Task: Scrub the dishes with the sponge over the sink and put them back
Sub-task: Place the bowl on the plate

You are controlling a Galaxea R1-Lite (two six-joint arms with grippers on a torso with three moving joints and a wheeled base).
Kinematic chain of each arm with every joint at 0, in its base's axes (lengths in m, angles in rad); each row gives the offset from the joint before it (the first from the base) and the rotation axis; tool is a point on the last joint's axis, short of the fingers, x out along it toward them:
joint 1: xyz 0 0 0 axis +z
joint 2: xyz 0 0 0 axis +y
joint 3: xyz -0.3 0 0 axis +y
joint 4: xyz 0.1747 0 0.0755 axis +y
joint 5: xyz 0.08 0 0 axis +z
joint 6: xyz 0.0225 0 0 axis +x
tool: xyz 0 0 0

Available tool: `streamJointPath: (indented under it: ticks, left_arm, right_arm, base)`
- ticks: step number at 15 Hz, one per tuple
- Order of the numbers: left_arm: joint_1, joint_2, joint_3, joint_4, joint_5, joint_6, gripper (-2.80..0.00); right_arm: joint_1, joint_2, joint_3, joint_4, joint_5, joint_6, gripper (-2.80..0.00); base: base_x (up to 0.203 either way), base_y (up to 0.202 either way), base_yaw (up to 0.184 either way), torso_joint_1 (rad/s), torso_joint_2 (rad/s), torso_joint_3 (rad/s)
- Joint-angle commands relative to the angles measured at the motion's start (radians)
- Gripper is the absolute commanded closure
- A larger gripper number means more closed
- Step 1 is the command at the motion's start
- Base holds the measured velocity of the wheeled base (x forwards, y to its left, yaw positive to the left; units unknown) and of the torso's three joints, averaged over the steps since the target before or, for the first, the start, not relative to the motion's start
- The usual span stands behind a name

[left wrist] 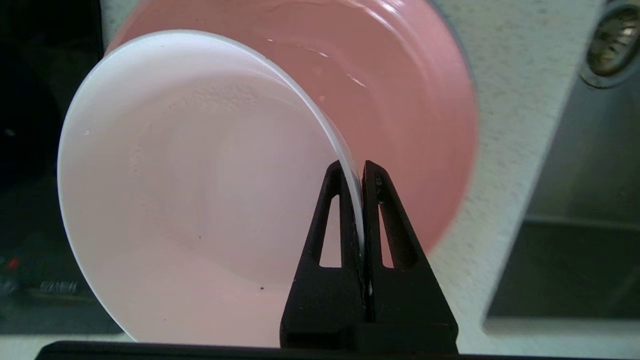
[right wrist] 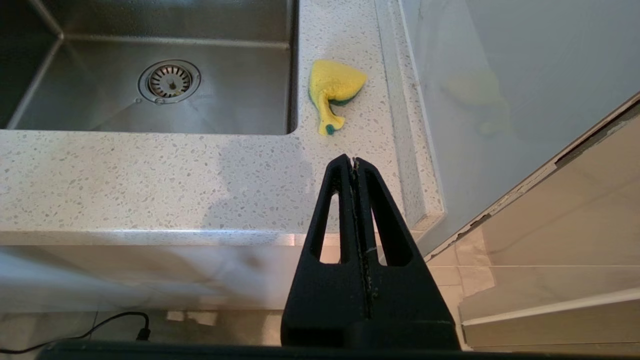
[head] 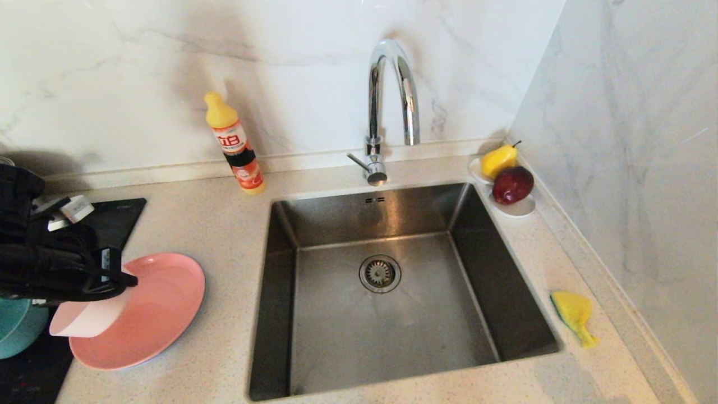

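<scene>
My left gripper (head: 120, 278) is shut on the rim of the pale pink bowl (head: 84, 317), which hangs tilted over the salmon-pink plate (head: 162, 314) lying on the counter left of the sink (head: 392, 331). In the left wrist view the gripper (left wrist: 354, 167) pinches the thin bowl (left wrist: 200, 190) wall, with the plate (left wrist: 410, 115) beyond. A teal bowl (head: 17, 331) sits at the far left edge. The yellow sponge (head: 575, 314) lies crumpled on the counter right of the sink. My right gripper (right wrist: 353, 159) is shut and empty, parked off the counter's front edge, short of the sponge (right wrist: 334, 90).
A soap bottle (head: 235, 143) stands behind the sink's left corner, the chrome tap (head: 390, 95) at the back middle. A white saucer (head: 519, 209) with a pear and a red apple sits at the back right. A black cooktop (head: 118, 219) lies at left; a marble wall bounds the right.
</scene>
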Motion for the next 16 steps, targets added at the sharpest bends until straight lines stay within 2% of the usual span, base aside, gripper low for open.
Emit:
streamJointPath:
  ticks: [1,8,9,12,14,16]
  left_arm:
    - [0.001,0.016,0.039,-0.036,0.0,-0.002,0.0]
    - [-0.001,0.044,0.043,-0.039,0.0,-0.005,0.0]
    - [-0.001,0.044,0.043,-0.039,-0.001,-0.007,-2.8]
    - [-0.001,0.037,0.039,-0.039,-0.01,-0.017,-2.8]
    - [0.0,0.025,-0.014,-0.046,-0.008,-0.079,-2.8]
    - [0.017,0.01,-0.116,-0.047,-0.001,-0.169,-2.8]
  right_arm:
    - [0.0,0.001,0.0,0.0,0.001,0.001,0.0]
    - [0.0,0.001,0.0,0.0,0.001,-0.001,0.0]
    - [0.0,0.001,0.0,0.0,0.001,-0.001,0.0]
    - [0.0,0.0,0.0,0.0,0.001,-0.001,0.0]
    - [0.0,0.001,0.0,0.0,0.001,0.0,0.0]
    - [0.0,0.001,0.0,0.0,0.001,-0.001,0.0]
  base:
    - [0.0,0.0,0.0,0.0,0.0,0.0]
    - [0.0,0.0,0.0,0.0,0.0,0.0]
    - [0.0,0.0,0.0,0.0,0.0,0.0]
    - [0.0,0.0,0.0,0.0,0.0,0.0]
    - [0.0,0.0,0.0,0.0,0.0,0.0]
    - [0.0,0.0,0.0,0.0,0.0,0.0]
